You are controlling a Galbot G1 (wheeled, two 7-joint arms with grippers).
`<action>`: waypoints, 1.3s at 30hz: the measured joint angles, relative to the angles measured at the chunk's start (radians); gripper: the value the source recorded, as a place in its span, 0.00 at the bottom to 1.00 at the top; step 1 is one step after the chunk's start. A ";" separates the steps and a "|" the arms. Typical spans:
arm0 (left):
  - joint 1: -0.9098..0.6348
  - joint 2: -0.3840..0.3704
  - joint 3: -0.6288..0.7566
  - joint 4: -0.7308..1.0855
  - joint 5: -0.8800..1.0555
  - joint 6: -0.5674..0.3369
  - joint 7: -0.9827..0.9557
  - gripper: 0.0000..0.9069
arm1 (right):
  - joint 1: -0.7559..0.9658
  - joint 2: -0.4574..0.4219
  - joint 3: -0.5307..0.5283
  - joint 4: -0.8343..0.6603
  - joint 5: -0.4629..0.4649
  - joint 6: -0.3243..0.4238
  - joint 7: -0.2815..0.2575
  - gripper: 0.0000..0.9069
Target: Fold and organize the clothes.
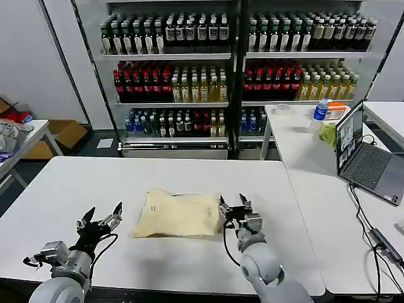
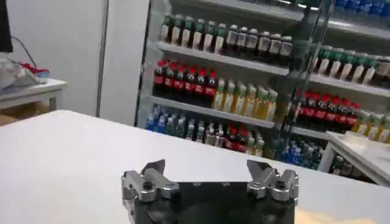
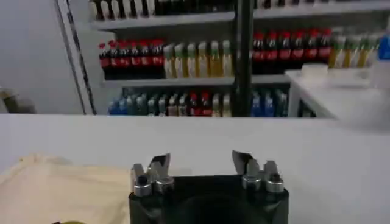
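Head view shows the cream shirt point(image 1: 176, 214) folded into a flat rectangle on the white table point(image 1: 63, 189), between 2 spread tools: left tool point(image 1: 101, 216) just off its edge, right tool point(image 1: 232, 205) at the opposite edge. Its sleeves are tucked from sight, and in the right wrist view the tool body cuts off the cloth's near part.

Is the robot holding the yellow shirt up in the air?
No, the shirt lies folded flat on the table, with the open left end effector and right end effector beside it.
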 measured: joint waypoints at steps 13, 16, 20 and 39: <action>0.012 0.016 -0.002 -0.003 0.022 -0.001 0.010 1.00 | -0.103 -0.075 0.068 0.114 -0.098 0.104 -0.013 1.00; 0.018 0.018 -0.005 -0.005 0.027 -0.002 0.013 1.00 | -0.128 -0.088 0.083 0.145 -0.107 0.122 -0.021 1.00; 0.024 0.017 -0.005 -0.011 0.034 -0.002 0.015 1.00 | -0.161 -0.100 0.100 0.183 -0.114 0.136 -0.029 1.00; 0.058 0.010 -0.007 -0.041 0.063 -0.005 0.024 1.00 | -0.279 -0.153 0.162 0.321 -0.111 0.166 -0.041 1.00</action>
